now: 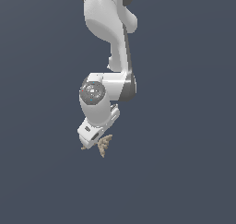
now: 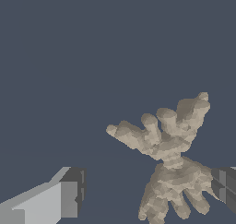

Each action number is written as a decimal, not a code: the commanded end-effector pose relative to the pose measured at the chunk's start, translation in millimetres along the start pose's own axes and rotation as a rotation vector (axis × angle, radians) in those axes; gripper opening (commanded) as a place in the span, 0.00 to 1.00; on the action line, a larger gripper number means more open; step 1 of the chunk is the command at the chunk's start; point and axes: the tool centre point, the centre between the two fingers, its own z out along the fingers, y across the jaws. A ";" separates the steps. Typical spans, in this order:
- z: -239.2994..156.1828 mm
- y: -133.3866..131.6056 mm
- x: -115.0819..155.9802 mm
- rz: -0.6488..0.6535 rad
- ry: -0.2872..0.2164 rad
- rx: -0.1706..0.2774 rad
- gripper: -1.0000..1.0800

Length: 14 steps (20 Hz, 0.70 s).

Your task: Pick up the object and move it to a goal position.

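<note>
Exterior view: the white jointed robot arm (image 1: pixel 108 57) is reaching down from the top of the frame over a plain dark slate-blue ground (image 1: pixel 184 126); its round grey-capped wrist joint (image 1: pixel 93 92) is facing the camera; the white gripper (image 1: pixel 92 144) is hanging below that joint, tilted toward the exterior view's left; the small tan-beige spiky object with bumpy pointed lobes (image 1: pixel 104 145) is showing directly under the gripper, one small lobe tip peeking out on the exterior view's left of the gripper body, the larger lobes sticking out on the exterior view's right; the gripper body is hiding the middle of the object; from here I cannot tell whether the object is resting on the ground or lifted.

Wrist view: one light-grey finger with a dark pad (image 2: pixel 69 197) is sitting well apart from the object; the object (image 2: pixel 168 149) is spreading its knobbly lobes across the space between the fingers, nearer the other side; the second finger's dark pad (image 2: pixel 226 184) is showing only at the frame edge, touching or just beside one of the object's lobes; which of the two cannot be settled.

Gripper state: the jaws are standing wide, with a clear gap between the first pad and the object; nothing is being clamped; released.
</note>
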 end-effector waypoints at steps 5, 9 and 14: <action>13.2 16.8 -7.1 -0.151 0.003 0.011 1.00; 21.2 26.3 -11.9 -0.237 0.006 0.018 1.00; 29.0 35.4 -17.0 -0.321 0.010 0.024 1.00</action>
